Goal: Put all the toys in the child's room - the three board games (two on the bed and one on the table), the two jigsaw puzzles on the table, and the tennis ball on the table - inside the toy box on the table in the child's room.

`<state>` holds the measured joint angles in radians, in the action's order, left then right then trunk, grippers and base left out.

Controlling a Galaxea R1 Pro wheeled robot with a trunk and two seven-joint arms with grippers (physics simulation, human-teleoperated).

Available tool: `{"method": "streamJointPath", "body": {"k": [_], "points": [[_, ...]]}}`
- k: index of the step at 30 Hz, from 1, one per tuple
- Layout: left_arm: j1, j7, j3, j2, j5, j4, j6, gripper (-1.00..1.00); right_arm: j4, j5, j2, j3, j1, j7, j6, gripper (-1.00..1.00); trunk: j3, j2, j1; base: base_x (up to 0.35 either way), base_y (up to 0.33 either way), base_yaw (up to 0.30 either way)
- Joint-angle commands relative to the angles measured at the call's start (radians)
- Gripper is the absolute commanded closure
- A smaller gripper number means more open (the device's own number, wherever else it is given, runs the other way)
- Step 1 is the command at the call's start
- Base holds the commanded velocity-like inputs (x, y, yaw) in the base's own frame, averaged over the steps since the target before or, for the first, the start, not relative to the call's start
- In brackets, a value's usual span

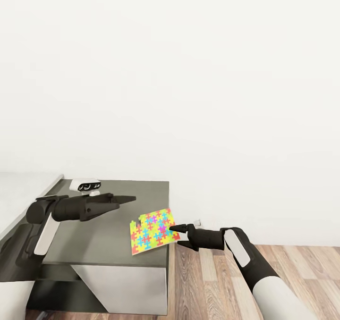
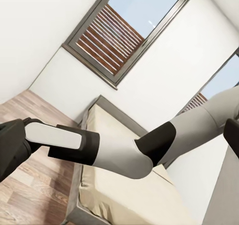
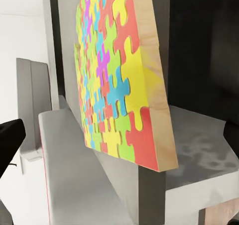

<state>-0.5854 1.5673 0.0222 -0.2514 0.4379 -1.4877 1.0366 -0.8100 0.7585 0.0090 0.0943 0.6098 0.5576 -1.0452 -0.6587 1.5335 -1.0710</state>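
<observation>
Jigsaw puzzle (image 1: 152,231) pinched at its corner by the right gripper (image 1: 175,228).
It rests on the dark cabinet top (image 1: 118,202), corners skewed; left gripper (image 1: 128,198) fingers are apart.

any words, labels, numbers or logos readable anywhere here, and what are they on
None: no text can be read in any view.
The jigsaw puzzle bears only coloured interlocking pieces, no print.
The dark cabinet top and its white front panel are blank.
The right gripper and left gripper carry no readable mark.
</observation>
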Motion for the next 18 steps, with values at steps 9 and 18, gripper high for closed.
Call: {"method": "streamJointPath", "body": {"k": [9, 18], "points": [[0.0, 0.004, 0.004, -0.002, 0.001, 0.0, 0.011, -1.0, 0.0, -0.008, 0.0, -0.001, 0.001, 0.008, -0.002, -1.0, -0.004, 0.007, -0.004, 0.002, 0.001, 0.0], [-0.001, 0.004, 0.003, -0.002, 0.001, 0.0, 0.011, -1.0, 0.0, -0.008, 0.0, -0.001, 0.001, 0.008, -0.002, -1.0, -0.017, 0.035, -0.019, 0.0, 0.0, 0.0]]}}
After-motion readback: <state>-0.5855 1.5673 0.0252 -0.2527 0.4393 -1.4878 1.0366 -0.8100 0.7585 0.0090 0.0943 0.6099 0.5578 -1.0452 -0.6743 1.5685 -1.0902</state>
